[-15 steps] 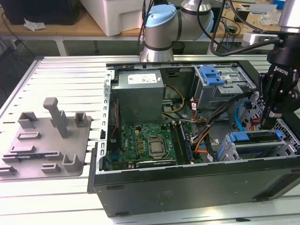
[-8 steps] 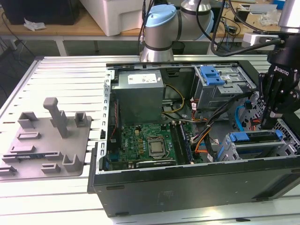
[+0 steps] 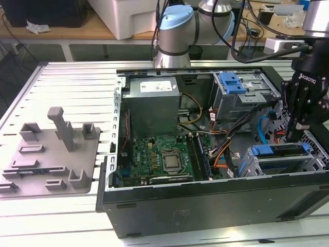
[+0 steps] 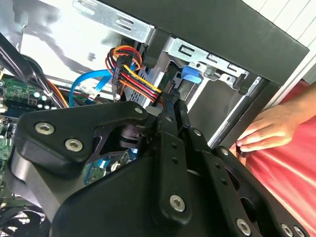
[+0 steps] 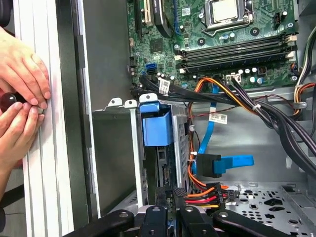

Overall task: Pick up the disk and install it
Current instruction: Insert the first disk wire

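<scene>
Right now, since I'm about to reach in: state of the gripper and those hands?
Gripper: by the disk inside the case; nearly shut.
Person's hands: beside the case, holding a small dark thing.

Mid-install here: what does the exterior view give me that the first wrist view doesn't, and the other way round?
The exterior view adds the grey fixture tray beside the computer case, the power supply, and the blue latch atop the grey cage.
The first wrist view adds a person's hands beside the case wall.
Both share the CPU socket on the motherboard, the gripper, and the disk in its blue carrier, sitting in the drive bay.
</scene>
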